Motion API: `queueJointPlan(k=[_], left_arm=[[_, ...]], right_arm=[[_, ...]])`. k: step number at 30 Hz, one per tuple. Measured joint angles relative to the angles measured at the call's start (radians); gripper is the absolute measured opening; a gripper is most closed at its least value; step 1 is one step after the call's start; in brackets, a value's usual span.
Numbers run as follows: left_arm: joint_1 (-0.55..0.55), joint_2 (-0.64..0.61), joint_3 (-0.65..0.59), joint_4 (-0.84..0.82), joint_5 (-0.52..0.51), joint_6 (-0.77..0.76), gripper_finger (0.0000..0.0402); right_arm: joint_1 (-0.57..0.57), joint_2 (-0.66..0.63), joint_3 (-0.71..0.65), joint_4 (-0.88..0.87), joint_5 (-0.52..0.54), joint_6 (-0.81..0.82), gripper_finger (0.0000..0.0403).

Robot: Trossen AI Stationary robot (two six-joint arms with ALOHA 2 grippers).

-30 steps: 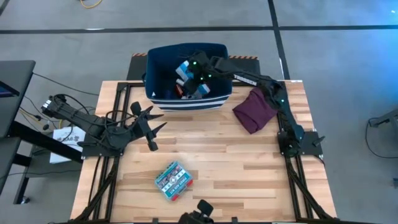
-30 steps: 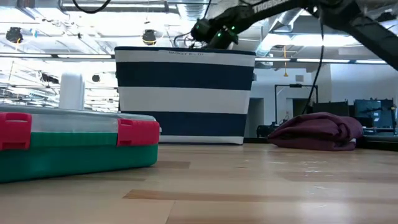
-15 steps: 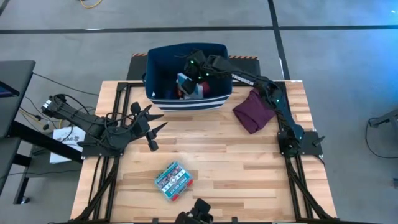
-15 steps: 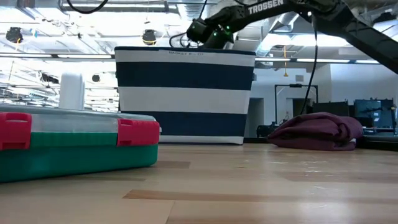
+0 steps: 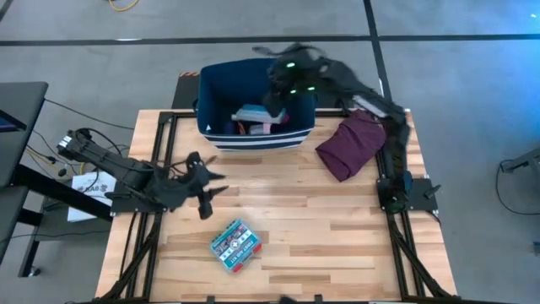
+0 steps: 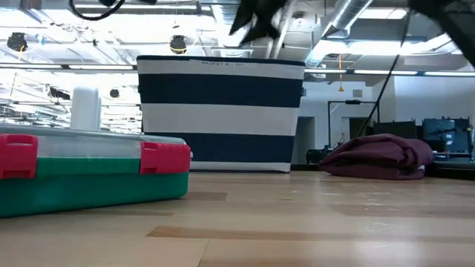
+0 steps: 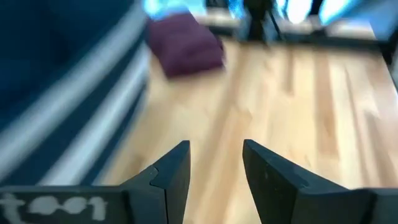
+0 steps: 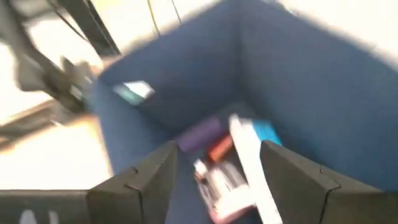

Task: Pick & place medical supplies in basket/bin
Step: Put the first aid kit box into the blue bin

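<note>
Left gripper (image 5: 205,179): over the table's left half, near the bin's front corner, fingers spread with bare wood showing between them in its wrist view; it sits slightly nearer the table centre than a second ago.

Teal first-aid box (image 5: 235,246): flat on the wooden table (image 5: 287,219) near the front edge, unmoved; red latches face the low camera.

Navy striped bin (image 5: 215,93): at the table's far edge, holding a pile of small supplies (image 5: 253,118), light-blue, white and red pieces among them; single items are hard to tell apart.

Right gripper (image 5: 285,78): above the bin's right rim, risen out of the interior where it reached a second ago; fingers parted and empty in its wrist view. Motion-blurred.

Maroon cloth (image 5: 350,145): right of the bin, unchanged.
</note>
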Motion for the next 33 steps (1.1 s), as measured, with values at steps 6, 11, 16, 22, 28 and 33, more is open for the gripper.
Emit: queueJointPlan(k=[6, 11, 16, 22, 28, 33], left_arm=[[-0.029, 0.125, 0.000, -0.044, 0.158, -0.131, 0.0139], [-0.046, 0.296, 0.006, 0.031, 0.233, -0.295, 0.0139], [-0.053, 0.513, 0.148, -0.044, 0.376, -0.412, 0.0139], [-0.065, 0.777, 0.451, -0.227, 0.402, -0.523, 0.0139], [-0.096, 1.009, 0.730, -0.466, 0.435, -0.588, 0.0139], [-0.140, 1.152, 0.899, -0.534, 0.492, -0.635, 0.0139]], right_arm=[[0.093, -0.174, 0.002, -0.019, 0.000, 0.000, 0.0214], [0.198, -0.243, 0.001, -0.034, 0.000, -0.008, 0.0208], [0.283, -0.276, 0.001, -0.027, 0.000, -0.008, 0.0205], [0.340, -0.279, 0.000, -0.033, 0.003, -0.007, 0.0205], [0.371, -0.277, -0.001, -0.071, 0.004, 0.034, 0.0200], [0.403, -0.277, -0.001, -0.124, 0.072, 0.103, 0.0196]])
